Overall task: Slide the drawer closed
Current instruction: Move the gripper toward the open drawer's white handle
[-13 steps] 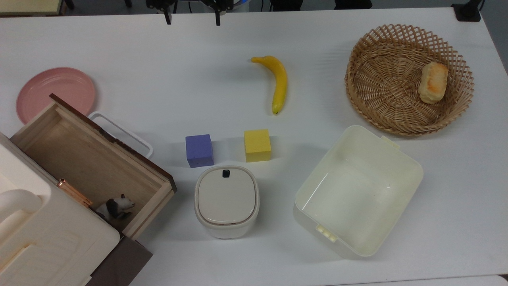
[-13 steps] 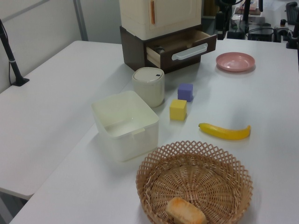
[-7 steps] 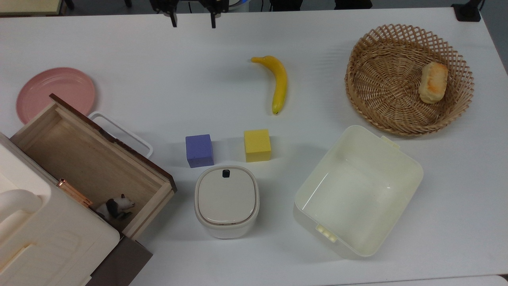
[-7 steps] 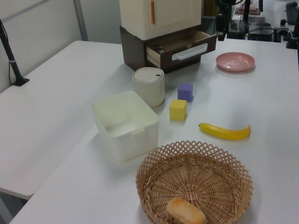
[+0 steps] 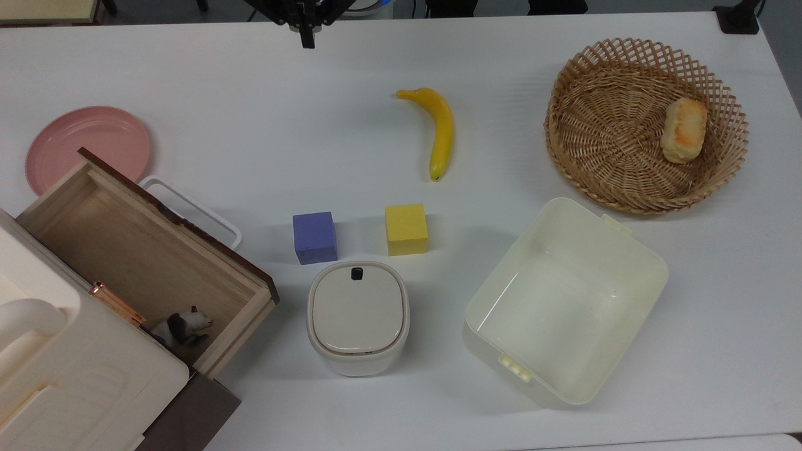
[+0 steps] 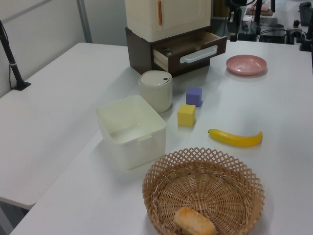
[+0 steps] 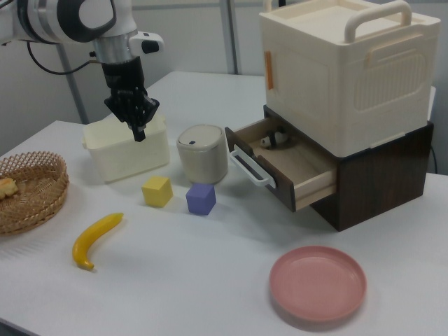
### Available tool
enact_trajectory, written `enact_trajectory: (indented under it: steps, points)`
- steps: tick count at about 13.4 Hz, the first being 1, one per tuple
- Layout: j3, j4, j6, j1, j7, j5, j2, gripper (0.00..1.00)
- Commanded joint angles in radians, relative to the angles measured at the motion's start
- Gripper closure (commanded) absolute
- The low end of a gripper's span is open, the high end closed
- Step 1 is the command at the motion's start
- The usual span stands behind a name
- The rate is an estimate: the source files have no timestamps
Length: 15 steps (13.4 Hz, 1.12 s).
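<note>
At the top view's lower left, the drawer is standing pulled out of its dark cabinet, with a small black-and-white toy animal lying inside. Beside it, the cream bin is sitting with nothing in it, and farther off the basket is holding a bread roll. At the table's far edge, the gripper is hanging in the air pointing down, its fingers pressed together on nothing, well apart from the drawer.
</note>
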Motion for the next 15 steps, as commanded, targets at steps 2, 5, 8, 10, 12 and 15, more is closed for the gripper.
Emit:
enact_trajectory:
  steps: [2,5,8,10,12,15]
  points:
    - [0.0,-0.017,0.007,-0.001,-0.013,0.02,-0.01,1.0]
    - [-0.001,-0.013,0.04,-0.004,0.002,0.02,0.013,1.0]
    - [-0.008,-0.014,0.132,-0.007,0.127,0.021,0.054,1.0]
    - [-0.009,-0.014,0.171,-0.017,0.166,0.017,0.083,1.0]
    - [-0.009,-0.014,0.177,-0.026,0.183,0.015,0.107,1.0]
    - [-0.009,-0.058,0.275,-0.064,0.357,0.02,0.127,1.0]
